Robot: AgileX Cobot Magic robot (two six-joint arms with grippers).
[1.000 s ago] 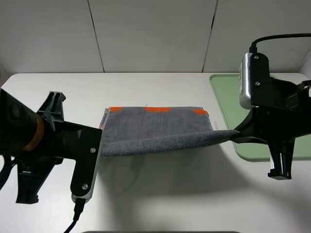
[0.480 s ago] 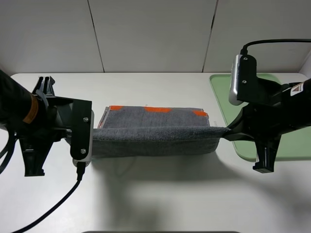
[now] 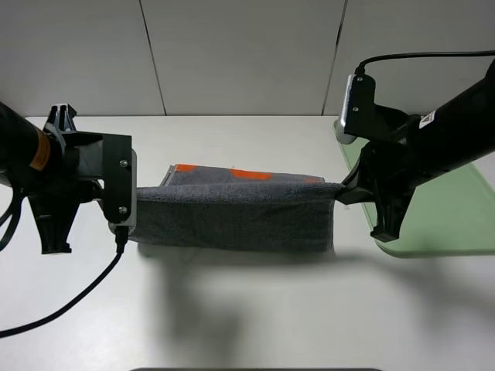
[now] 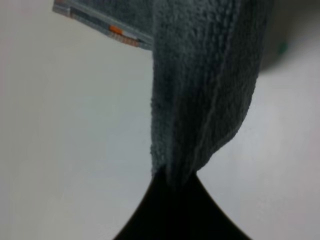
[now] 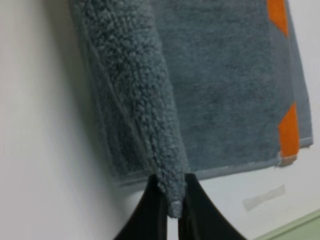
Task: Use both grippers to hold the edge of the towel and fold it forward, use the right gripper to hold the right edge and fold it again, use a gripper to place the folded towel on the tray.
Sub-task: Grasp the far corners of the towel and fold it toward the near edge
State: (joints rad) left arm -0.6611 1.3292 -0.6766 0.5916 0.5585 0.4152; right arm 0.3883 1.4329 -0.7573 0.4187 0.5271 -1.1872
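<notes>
A dark grey fluffy cloth towel [image 3: 232,220] with orange patches along its far edge is in the middle of the frame, on the plain white surface [image 3: 247,309]. Its near edge is lifted up and pulled straight. The front part hangs down from that edge like a little curtain. The back part lies flat on the surface behind it.

The black left gripper [image 3: 136,199], with a white side plate, is at the middle left of the frame. Its jaws are squeezed tight on the left end of the lifted edge. The left wrist view shows the towel [image 4: 205,90] bunched into a thin fold where the left gripper [image 4: 175,182] pinches it.

The black right gripper [image 3: 340,191] is at the middle right. Its jaws are squeezed tight too, on the right end of the same edge. The right wrist view shows the right gripper [image 5: 171,202] nipping a fluffy corner of the towel [image 5: 225,85].

The big flat pale green plastic tray [image 3: 456,224] lies at the right side of the frame, partly hidden by the right arm. The towel is not on it. The towel's right end is near the tray's left rim.
</notes>
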